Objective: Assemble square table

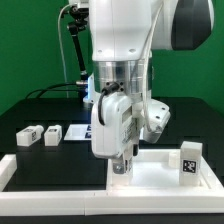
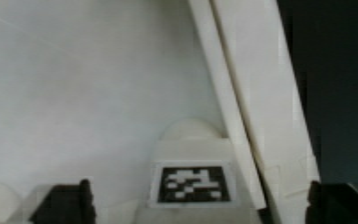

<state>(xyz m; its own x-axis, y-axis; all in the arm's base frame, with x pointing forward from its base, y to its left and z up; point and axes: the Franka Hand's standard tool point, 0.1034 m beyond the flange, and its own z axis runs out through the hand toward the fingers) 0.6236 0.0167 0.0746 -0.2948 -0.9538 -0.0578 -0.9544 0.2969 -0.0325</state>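
Exterior view, fingers: the fingers (image 1: pixel 123 163) point straight down, low over the square top (image 1: pixel 160 172), which lies on the desk (image 1: pixel 30 115).
Exterior view, legs: a standing leg (image 1: pixel 190 160) is at the top's end toward the exterior view's right. The loose legs (image 1: pixel 28 136) lie well apart from it, toward the exterior view's left.
Wrist view, fingers: released. The fingers (image 2: pixel 69 200) are spread to either side of a tagged leg (image 2: pixel 197 175) and appear not to touch it.
Wrist view, axis: the tagged leg's long axis stands upright from the top, crosswise to the closing line.
Judgement: closing would likely pinch it across its narrow width.
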